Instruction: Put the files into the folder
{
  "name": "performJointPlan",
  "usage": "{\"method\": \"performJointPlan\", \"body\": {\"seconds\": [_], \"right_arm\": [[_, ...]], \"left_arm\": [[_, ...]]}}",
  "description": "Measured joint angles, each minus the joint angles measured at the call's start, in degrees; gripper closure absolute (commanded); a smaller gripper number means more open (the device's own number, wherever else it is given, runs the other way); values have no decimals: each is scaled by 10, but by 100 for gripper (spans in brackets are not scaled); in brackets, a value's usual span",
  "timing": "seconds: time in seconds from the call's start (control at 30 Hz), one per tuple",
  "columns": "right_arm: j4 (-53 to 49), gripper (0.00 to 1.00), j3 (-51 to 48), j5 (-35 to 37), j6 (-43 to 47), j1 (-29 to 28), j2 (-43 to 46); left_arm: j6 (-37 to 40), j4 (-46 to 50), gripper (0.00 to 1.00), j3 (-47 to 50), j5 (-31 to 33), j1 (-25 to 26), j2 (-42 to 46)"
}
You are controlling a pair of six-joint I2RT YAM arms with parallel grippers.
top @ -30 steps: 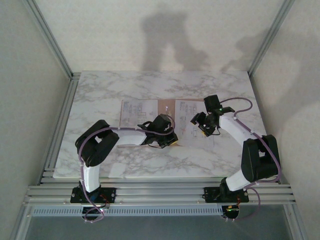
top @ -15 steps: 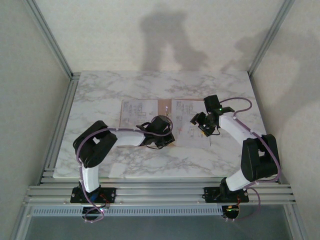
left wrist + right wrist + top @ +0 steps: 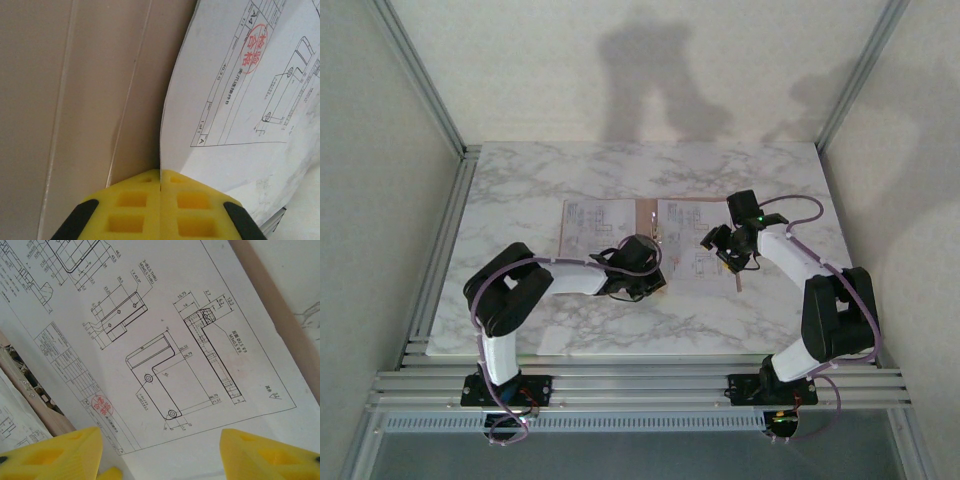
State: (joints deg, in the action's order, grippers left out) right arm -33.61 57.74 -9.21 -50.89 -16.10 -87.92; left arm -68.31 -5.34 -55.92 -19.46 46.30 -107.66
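- The folder (image 3: 647, 211) lies open and flat on the marble surface (image 3: 540, 175), near the middle, with its spine running away from the arms.
- The files are two white printed sheets. The left sheet (image 3: 595, 222) lies on the left half of the folder and the right sheet (image 3: 685, 243) on the right half.
- The left gripper (image 3: 645, 270) is low over the near end of the spine. In the left wrist view its yellow jaws are pressed together, and the lifted, curved edge of the right sheet (image 3: 240, 110) runs straight into the seam between them, so they pinch that sheet.
- Beside that edge the bare pinkish-brown inside of the folder (image 3: 75, 80) shows, and a red round stamp (image 3: 255, 47) sits near the sheet's title block.
- The right gripper (image 3: 728, 258) is above the near right part of the right sheet. In the right wrist view its jaws are spread wide, holding nothing.
- Below them lies the sheet's line drawing of an L-shaped part (image 3: 155, 377), with a strip of folder (image 3: 267, 305) past the sheet's edge.
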Motion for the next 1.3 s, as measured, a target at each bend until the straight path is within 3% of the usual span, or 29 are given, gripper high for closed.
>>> {"method": "performJointPlan", "body": {"seconds": [1.3], "right_arm": [[0,36,-3,0,7,0,0]], "left_arm": [[-42,-35,100,4,1,0,0]]}}
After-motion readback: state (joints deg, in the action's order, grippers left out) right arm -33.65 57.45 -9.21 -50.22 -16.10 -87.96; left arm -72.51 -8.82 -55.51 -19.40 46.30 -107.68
